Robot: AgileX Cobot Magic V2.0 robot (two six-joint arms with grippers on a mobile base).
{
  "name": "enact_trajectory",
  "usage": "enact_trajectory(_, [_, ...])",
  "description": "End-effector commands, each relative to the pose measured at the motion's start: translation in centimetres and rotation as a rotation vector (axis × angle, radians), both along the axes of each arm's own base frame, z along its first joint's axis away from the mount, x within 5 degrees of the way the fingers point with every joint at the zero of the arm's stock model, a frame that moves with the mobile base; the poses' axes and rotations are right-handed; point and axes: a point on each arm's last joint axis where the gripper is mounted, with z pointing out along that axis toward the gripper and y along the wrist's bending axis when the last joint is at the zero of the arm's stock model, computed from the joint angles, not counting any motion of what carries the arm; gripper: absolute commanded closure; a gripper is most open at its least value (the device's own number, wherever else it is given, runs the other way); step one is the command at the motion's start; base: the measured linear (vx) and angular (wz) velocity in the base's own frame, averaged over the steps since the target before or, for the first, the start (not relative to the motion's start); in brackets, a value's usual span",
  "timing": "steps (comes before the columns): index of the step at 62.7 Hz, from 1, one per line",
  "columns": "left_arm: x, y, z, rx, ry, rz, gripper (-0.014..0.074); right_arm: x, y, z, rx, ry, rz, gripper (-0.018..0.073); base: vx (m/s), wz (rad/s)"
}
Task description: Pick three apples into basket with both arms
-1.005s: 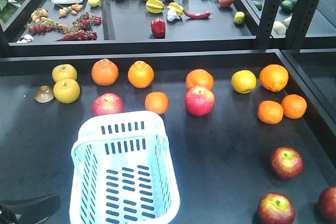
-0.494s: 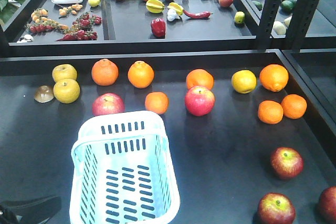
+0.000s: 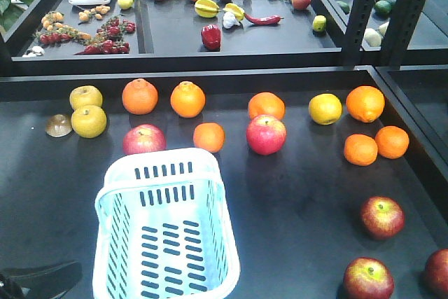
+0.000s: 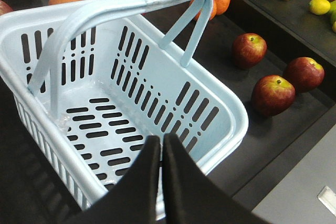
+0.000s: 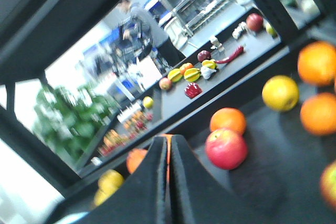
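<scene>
Three dark maroon apples lie at the table's near right: one [image 3: 382, 216] [image 4: 249, 50], another [image 3: 367, 279] [image 4: 273, 94], and a third cut by the frame edge [image 3: 438, 271] [image 4: 304, 73]. The pale blue basket [image 3: 164, 173] [image 4: 231, 109] stands empty at the near left, handle raised. My left gripper [image 4: 161, 139] is shut with nothing in it and hovers just left of the basket. A dark part of the left arm [image 3: 42, 278] shows at the bottom left. My right gripper [image 5: 169, 137] is shut and empty in a blurred, tilted view, and it is out of the front view.
Brighter red apples [image 3: 266, 134] [image 3: 144, 139], several oranges [image 3: 187, 99] and yellow fruit [image 3: 88, 120] lie across the table's far half. A raised black rim [image 3: 210, 75] divides it from the back trays of produce. A black perforated post [image 3: 364, 12] stands at the right.
</scene>
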Motion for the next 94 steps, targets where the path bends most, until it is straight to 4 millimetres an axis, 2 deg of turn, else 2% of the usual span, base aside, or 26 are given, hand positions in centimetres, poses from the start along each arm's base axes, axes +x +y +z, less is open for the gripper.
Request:
enact_trajectory(1, [0.3,0.0,0.9,-0.008,-0.026,0.002,0.0604,-0.2,-0.1,3.6,-0.183,0.003,-0.006,0.0564,0.0,0.0])
enact_trajectory(12, [0.3,-0.1,0.9,-0.008,-0.026,0.001,0.0604,0.8,-1.0,7.3,-0.486,0.325,-0.019,0.0564,0.0,0.0])
enact_trajectory(17, [0.3,-0.1,0.9,-0.008,-0.026,0.001,0.0604,1.9,-1.7,8.3,-0.577,0.457,-0.043,0.0564,0.0,0.0])
enact_trajectory(29, [0.3,-0.1,0.9,-0.008,-0.026,0.001,0.0604,4.1,-2.0,9.4,-0.628,0.497,-0.058,0.0564,0.0,0.0])
enact_trajectory(37, [0.3,-0.1,0.9,-0.008,-0.026,0.001,0.0604,6.4,-2.0,8.5,-0.652,0.667,0.003,0.0542,0.0,0.0])
enact_trajectory(43, [0.3,-0.1,0.9,-0.008,-0.026,0.001,0.0604,9.0,-1.4,8.2,-0.671,0.72,0.116,0.0469,0.0,0.0])
enact_trajectory(49, [0.3,-0.1,0.9,-0.008,-0.026,0.001,0.0604,12.0,-0.3,8.1,-0.635,0.732,0.257,0.0344,0.0,0.0])
enact_trajectory(55, [0.3,-0.1,0.9,-0.008,-0.026,0.001,0.0604,14.5,0.4,7.3,-0.632,0.815,0.383,0.0157,0.0,0.0])
enact_trajectory(61, [0.3,-0.1,0.9,-0.008,-0.026,0.001,0.0604,16.2,0.4,5.2,-0.621,0.95,0.451,-0.0015,0.0,0.0])
enact_trajectory(68, [0.3,-0.1,0.9,-0.008,-0.026,0.001,0.0604,17.6,0.5,2.9,-0.598,1.085,0.511,-0.0146,0.0,0.0])
enact_trajectory(75, [0.3,-0.1,0.9,-0.009,-0.025,-0.004,0.0604,18.7,0.5,1.4,-0.584,1.137,0.528,-0.0168,0.0,0.0])
enact_trajectory(94, [0.3,-0.1,0.9,-0.012,-0.023,-0.005,0.0604,20.6,0.5,-1.9,-0.542,1.273,0.567,-0.0124,0.0,0.0])
